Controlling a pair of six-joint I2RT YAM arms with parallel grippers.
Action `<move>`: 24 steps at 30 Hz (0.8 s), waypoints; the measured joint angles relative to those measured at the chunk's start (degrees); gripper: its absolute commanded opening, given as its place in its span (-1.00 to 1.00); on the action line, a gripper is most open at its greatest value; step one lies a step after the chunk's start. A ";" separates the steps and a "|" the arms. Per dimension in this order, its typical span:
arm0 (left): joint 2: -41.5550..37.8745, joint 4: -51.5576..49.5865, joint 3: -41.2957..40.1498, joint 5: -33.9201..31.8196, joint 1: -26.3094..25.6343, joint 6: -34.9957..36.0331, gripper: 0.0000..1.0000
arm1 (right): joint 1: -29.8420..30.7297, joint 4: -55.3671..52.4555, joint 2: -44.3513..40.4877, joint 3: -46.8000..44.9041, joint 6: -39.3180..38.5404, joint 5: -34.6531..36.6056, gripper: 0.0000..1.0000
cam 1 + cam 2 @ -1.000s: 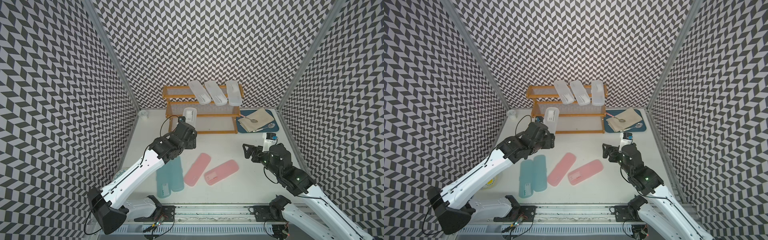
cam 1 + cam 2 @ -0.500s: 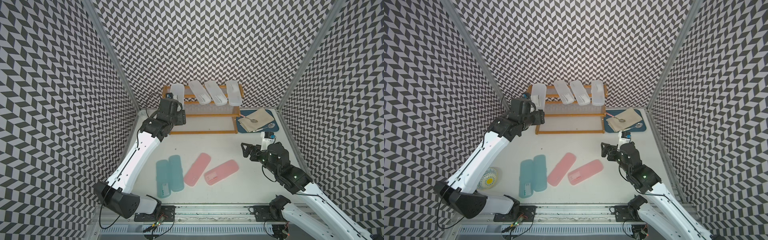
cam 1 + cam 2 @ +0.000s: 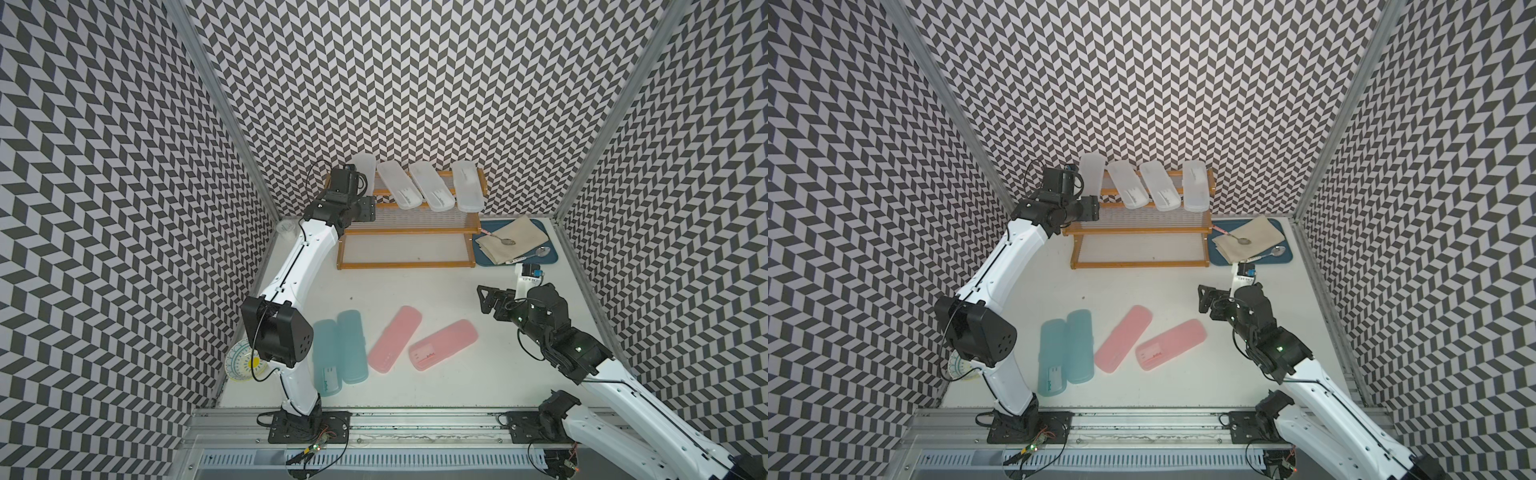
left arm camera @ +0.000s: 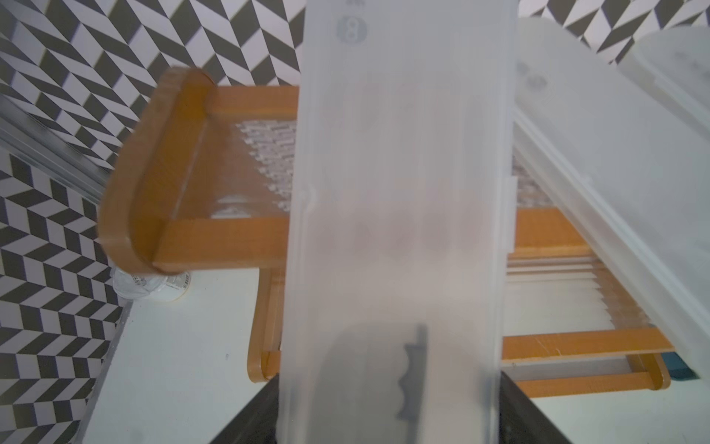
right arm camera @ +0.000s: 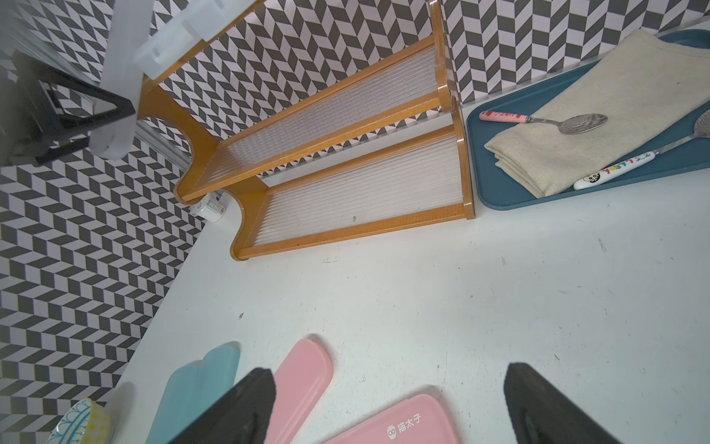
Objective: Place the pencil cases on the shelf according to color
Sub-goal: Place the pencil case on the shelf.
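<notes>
The orange-brown shelf (image 3: 403, 264) (image 3: 1138, 264) stands against the back wall. Three frosted white pencil cases (image 3: 430, 185) lie slanted across its top tier. My left gripper (image 3: 357, 187) (image 4: 388, 403) is shut on a fourth white case (image 3: 365, 166) (image 4: 399, 192), held lengthwise over the left end of the top tier. On the table lie two teal cases (image 3: 352, 351) side by side and two pink cases (image 3: 395, 338) (image 5: 299, 380). My right gripper (image 3: 484, 297) (image 5: 388, 403) hovers open above the table right of the pink cases, holding nothing.
A blue tray (image 3: 484, 259) with beige cloth and two spoons sits right of the shelf. A small white jar (image 3: 286, 227) stands at the shelf's left foot. A patterned bowl (image 3: 245, 361) lies at the left table edge. The small white gadget (image 3: 528, 272) near the tray is part of my right wrist.
My left arm has carried the white case from in front of the shelf up and back to the left end of the top tier. The right arm has barely moved.
</notes>
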 measured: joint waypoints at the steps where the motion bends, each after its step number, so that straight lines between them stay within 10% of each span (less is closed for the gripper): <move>1: 0.63 0.00 1.25 0.17 0.35 0.33 0.55 | -0.02 0.07 0.11 -0.22 0.00 -0.02 0.95; 24: 12.72 -2.67 18.27 2.82 4.20 5.95 0.65 | -0.02 3.21 0.72 -3.67 2.05 -3.06 0.95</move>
